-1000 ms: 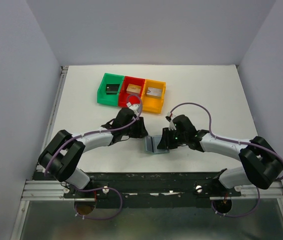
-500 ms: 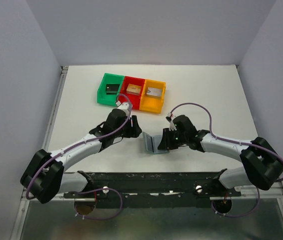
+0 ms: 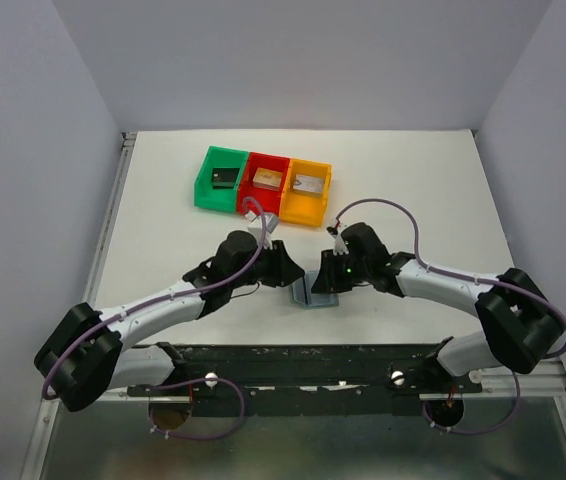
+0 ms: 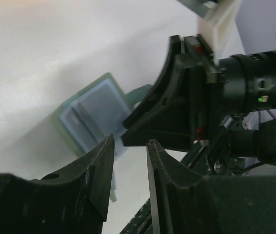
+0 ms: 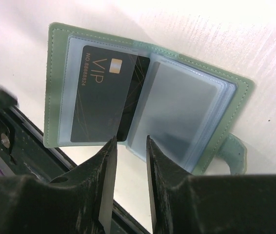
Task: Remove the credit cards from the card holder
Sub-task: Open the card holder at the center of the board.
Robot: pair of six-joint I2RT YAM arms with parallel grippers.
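Card holder (image 5: 177, 107): lies opened on the white bench (image 3: 413, 190) with its left half tilted up, near the front edge and between the two arms, with the green cover down and the pale blue pockets facing up. Its closing tab (image 5: 233, 156) sticks out from one short edge. One black card (image 5: 106, 100), marked VIP with a small gold chip, sits fully inside the left-hand pocket. The facing stack of clear pockets appears grey, and its contents cannot be made out. No card lies loose on the bench. Right gripper (image 5: 128, 140): directly above the holder's near edge, at the fold between the two halves. Its jaws are a narrow gap apart, with bench visible between them and nothing clamped. Whether the tips touch the holder cannot be told. Left gripper (image 4: 128, 144): well above the bench just beside the holder, pointing at the right gripper, which stands close in front of it. Its jaws are also slightly apart, with bench showing through the gap and one corner of the holder beyond the tips. No grip can be seen. Towards the back of the bench, well apart from the holder, a green bin (image 3: 201, 192), a red bin (image 3: 266, 158) and an orange bin (image 3: 305, 210) stand touching in a row, each holding a small piece.
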